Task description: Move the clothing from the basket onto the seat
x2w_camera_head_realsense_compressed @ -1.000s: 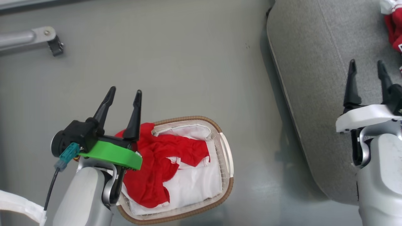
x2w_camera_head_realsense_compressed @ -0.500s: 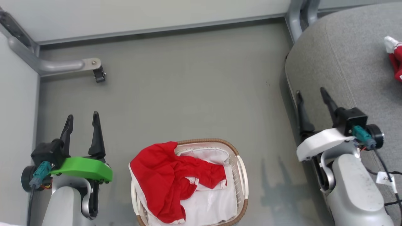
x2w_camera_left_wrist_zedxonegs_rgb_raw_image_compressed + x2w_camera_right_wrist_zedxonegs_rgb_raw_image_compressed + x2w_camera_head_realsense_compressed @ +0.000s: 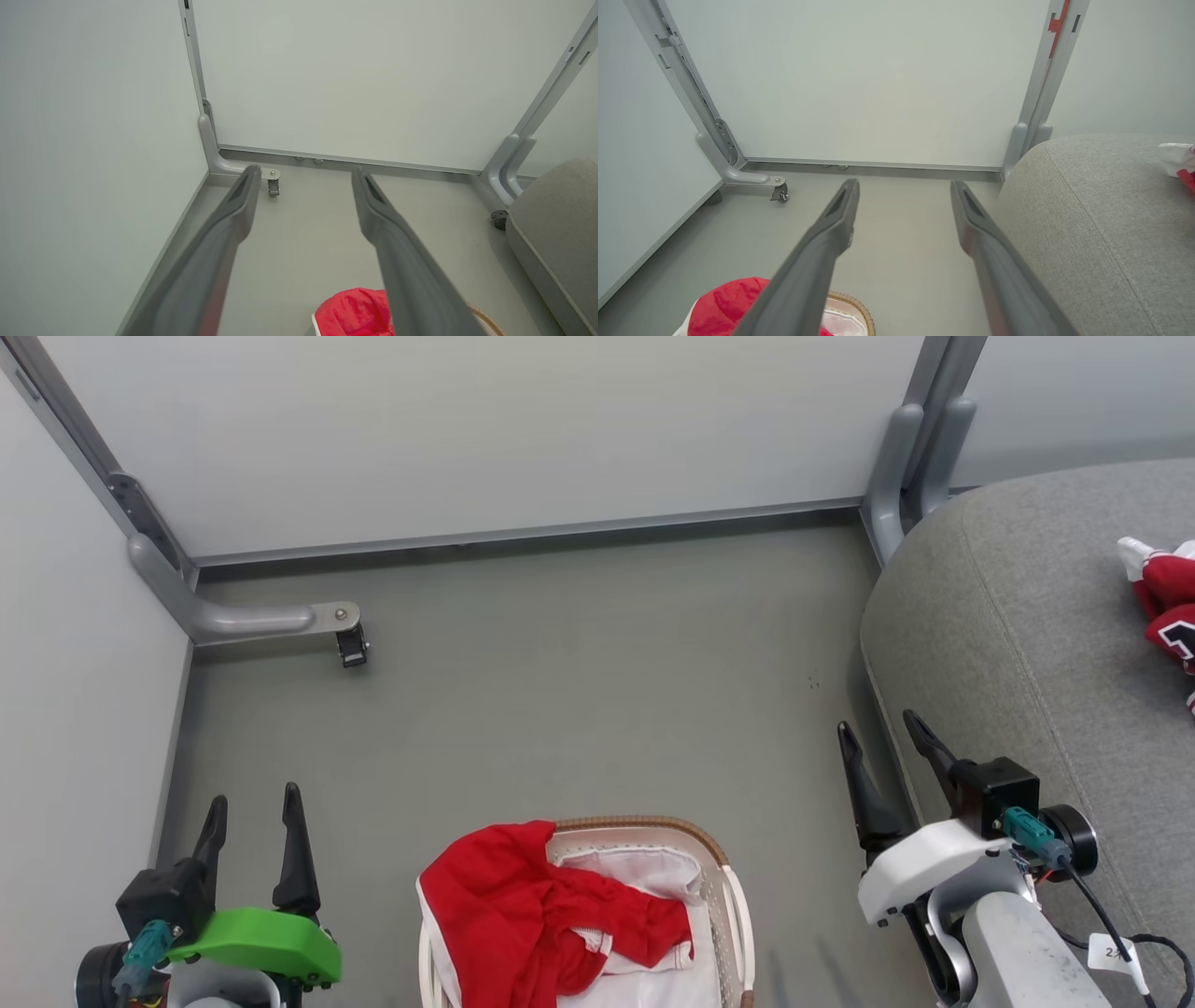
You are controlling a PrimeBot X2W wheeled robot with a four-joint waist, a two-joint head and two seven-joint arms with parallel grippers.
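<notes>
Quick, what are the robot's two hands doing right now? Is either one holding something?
Left end effector: open, holding nothing.
Right end effector: open, holding nothing.

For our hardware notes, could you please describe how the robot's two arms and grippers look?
Both have two long, dark, tapered fingers, a black block and a teal connector. The left gripper has a green collar; the right gripper a white collar, a pale grey forearm and a tagged black cable.

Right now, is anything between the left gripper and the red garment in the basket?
Nothing visible. The open left gripper sits left of the basket; just bare floor separates it from the red garment draped over its left rim.
</notes>
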